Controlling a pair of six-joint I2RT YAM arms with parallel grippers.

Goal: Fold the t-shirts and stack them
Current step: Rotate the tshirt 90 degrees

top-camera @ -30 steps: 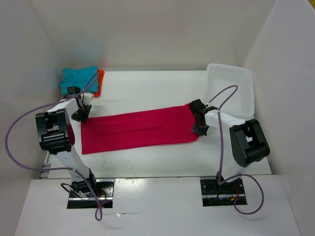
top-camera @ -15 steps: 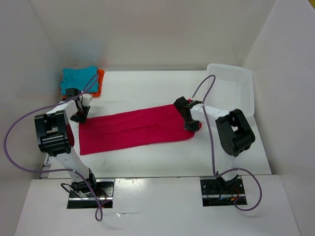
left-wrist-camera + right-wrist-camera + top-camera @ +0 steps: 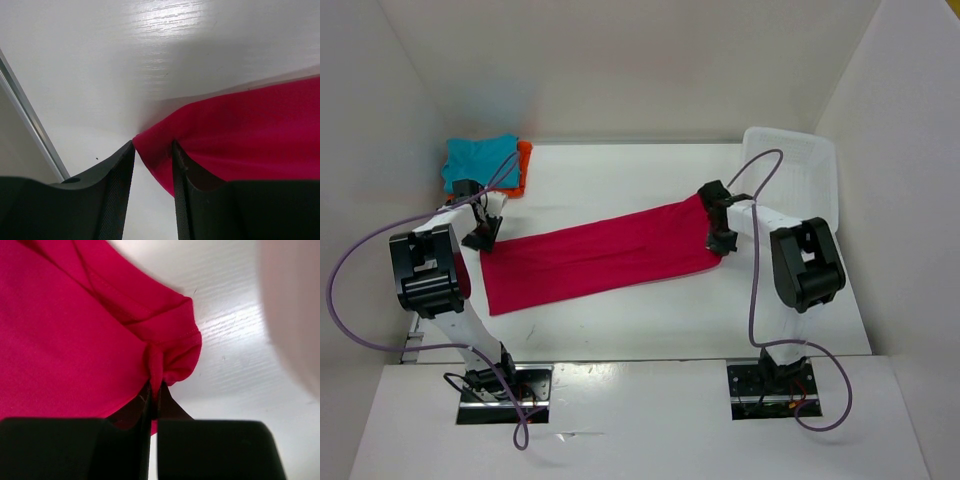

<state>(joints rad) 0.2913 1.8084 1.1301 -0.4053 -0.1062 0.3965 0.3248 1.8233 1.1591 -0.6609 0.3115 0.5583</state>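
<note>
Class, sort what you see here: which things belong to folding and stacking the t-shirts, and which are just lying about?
Belong to the job: pink-red t-shirt; teal t-shirt; orange t-shirt.
Just lying about: white mesh basket.

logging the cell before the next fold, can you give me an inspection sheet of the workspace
surface: white table, no stains seen
job's things: pink-red shirt stretched in a long band across the middle; teal shirt folded on top of orange shirt, back left corner
clutter: white basket, back right
grippers: right gripper shut on the pink-red shirt's right end; left gripper has a finger on each side of its left corner, grip unclear
cables: purple cables loop off both arms
surroundings: white walls on three sides
</note>
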